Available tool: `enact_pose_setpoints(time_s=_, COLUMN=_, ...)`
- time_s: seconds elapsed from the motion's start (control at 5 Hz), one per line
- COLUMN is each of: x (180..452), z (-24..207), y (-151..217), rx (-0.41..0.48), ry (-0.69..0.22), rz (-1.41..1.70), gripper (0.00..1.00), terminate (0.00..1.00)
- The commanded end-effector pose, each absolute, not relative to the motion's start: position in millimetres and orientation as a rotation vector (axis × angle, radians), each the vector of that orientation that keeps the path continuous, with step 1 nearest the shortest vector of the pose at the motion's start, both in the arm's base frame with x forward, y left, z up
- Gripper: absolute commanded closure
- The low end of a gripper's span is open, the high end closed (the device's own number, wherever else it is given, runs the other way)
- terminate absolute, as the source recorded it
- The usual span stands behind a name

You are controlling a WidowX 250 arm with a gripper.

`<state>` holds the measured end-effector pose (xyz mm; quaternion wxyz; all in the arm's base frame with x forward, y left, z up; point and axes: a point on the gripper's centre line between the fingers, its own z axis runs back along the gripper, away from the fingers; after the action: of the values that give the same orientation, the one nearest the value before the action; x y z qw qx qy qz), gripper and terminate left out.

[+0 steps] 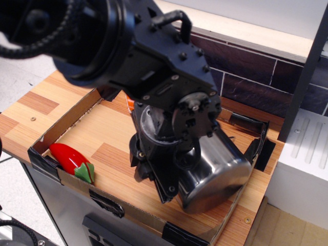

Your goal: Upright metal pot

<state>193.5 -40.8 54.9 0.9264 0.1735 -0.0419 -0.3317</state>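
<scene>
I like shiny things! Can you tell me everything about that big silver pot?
The pot is a shiny metal cylinder that mirrors dark shapes around it. It lies tipped on its side, not upright, its flat round bottom facing the camera, in the near right corner of the shallow cardboard tray on the wooden table. The black robot arm covers its left side and its mouth. The claw is closing on its rim.

A wooden counter (pixel 36 105) backs onto a dark tiled wall (pixel 251 77) (pale ledge above), white cabinet (pixel 302 164) beside
</scene>
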Motion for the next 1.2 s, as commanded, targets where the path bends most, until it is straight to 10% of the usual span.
enact_pose_setpoints(time_s=0.0, x=214, z=83, y=-24, rx=0.455, ry=-0.223, rz=-0.562, gripper=1.00, terminate=0.00)
enact_pose_setpoints(time_s=0.6, x=226, z=98, y=-19, rx=0.814, ry=-0.528, rz=-0.541, gripper=1.00, terminate=0.00)
enact_pose_setpoints(time_s=1.0, x=230, z=83, y=-17, rx=0.824, ry=-0.486, rz=-0.598, gripper=1.00, terminate=0.00)
